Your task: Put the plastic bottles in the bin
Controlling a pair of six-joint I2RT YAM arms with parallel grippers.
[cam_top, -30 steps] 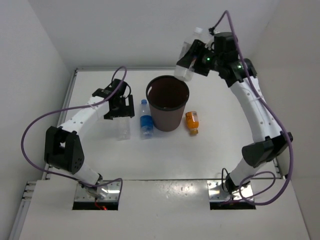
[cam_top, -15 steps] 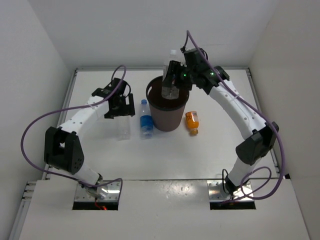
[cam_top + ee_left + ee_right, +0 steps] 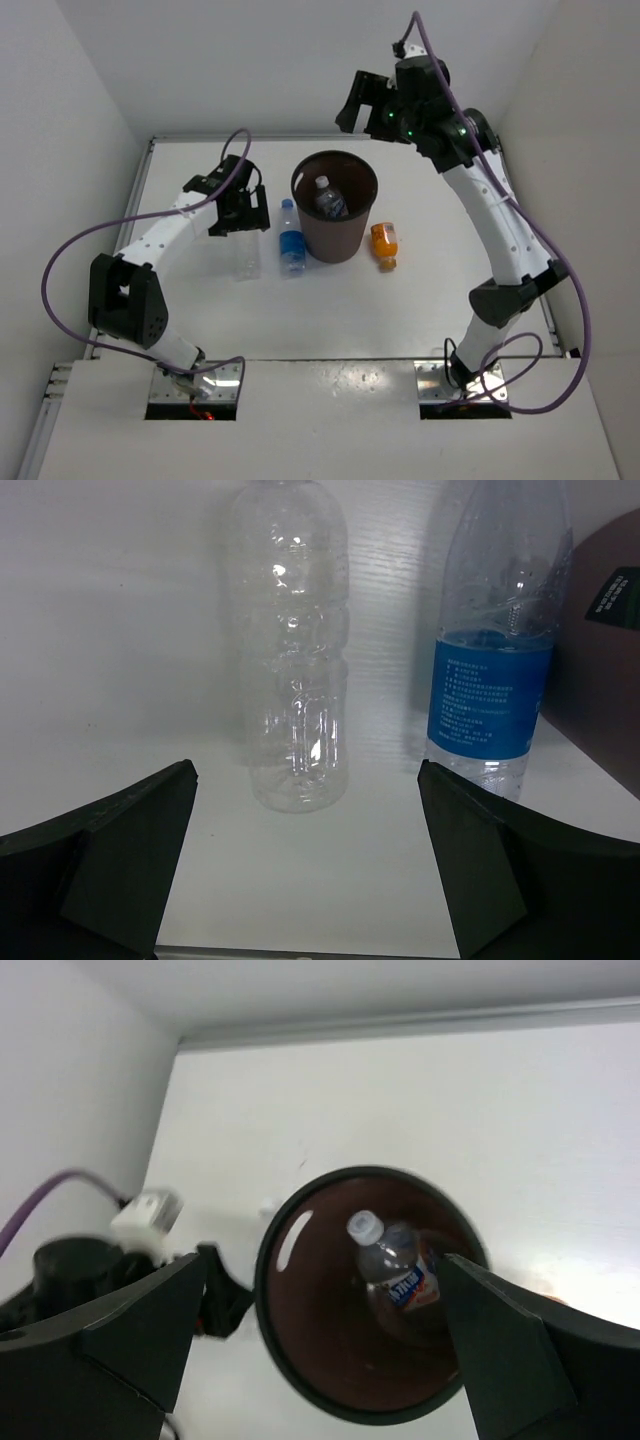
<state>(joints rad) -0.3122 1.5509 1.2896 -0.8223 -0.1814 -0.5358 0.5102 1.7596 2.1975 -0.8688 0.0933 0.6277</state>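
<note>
A round dark brown bin (image 3: 335,240) stands on the white surface (image 3: 450,270), with the white-labelled bottle (image 3: 328,198) inside it. The right gripper (image 3: 365,105) hovers high at the bin's 1 o'clock, spread wide and empty. The blue-labelled bottle (image 3: 291,238) lies just beside the bin at 9 o'clock. Farther out lies the plain clear bottle (image 3: 246,258), with the left gripper (image 3: 242,222) at its 12 o'clock end, fingers apart and holding nothing. The short orange bottle (image 3: 385,243) lies at the bin's 4 o'clock.

Beneath me the flat white tabletop (image 3: 440,310) fills mid-frame, with plain white walls (image 3: 70,100) rising at upper left and right.
</note>
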